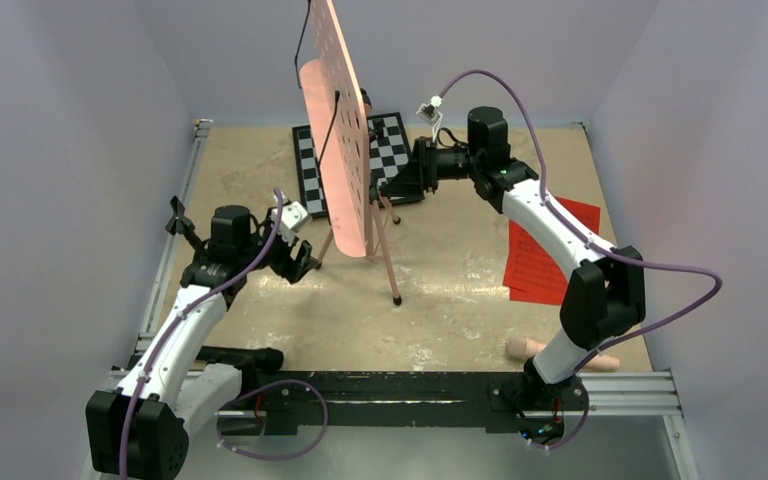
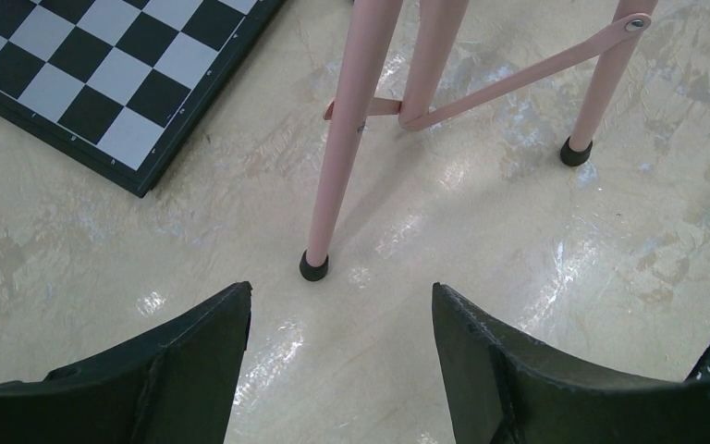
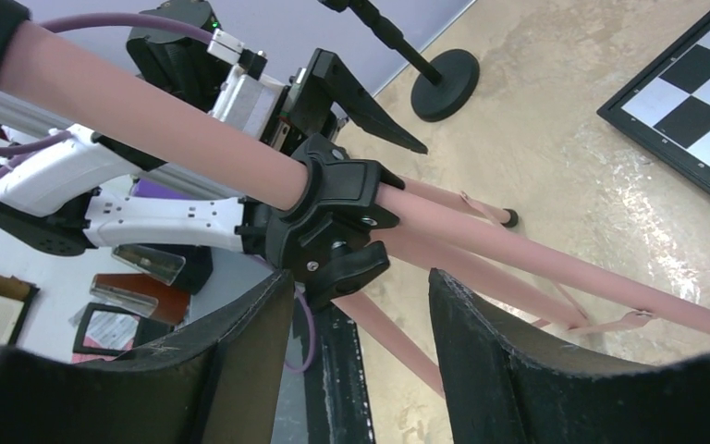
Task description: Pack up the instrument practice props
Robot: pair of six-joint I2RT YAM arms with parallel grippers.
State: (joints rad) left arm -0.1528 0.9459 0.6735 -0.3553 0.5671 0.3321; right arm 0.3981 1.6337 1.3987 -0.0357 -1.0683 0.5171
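The left gripper (image 2: 339, 296) hangs low over the table (image 2: 518, 314), its 2 jaws wide apart with nothing between them. Just ahead of its gap stands 1 black-capped leg (image 2: 342, 157) of the pink music stand (image 1: 345, 130). The chessboard (image 2: 83, 74) lies ahead to its left.

The right gripper (image 3: 361, 285) meets the upright stand from the other side. Its jaws stand apart around the knob of the black collar (image 3: 333, 217) on the pink column, and no touch shows. Far ahead of it, past the left arm's gripper, stands the black round-base peg stand (image 3: 444, 83).

Well behind the right gripper, under its own arm, lie the red printed sheets (image 1: 540, 262). The peach tube (image 1: 522, 347) lies farther back by that arm's base, partly hidden.
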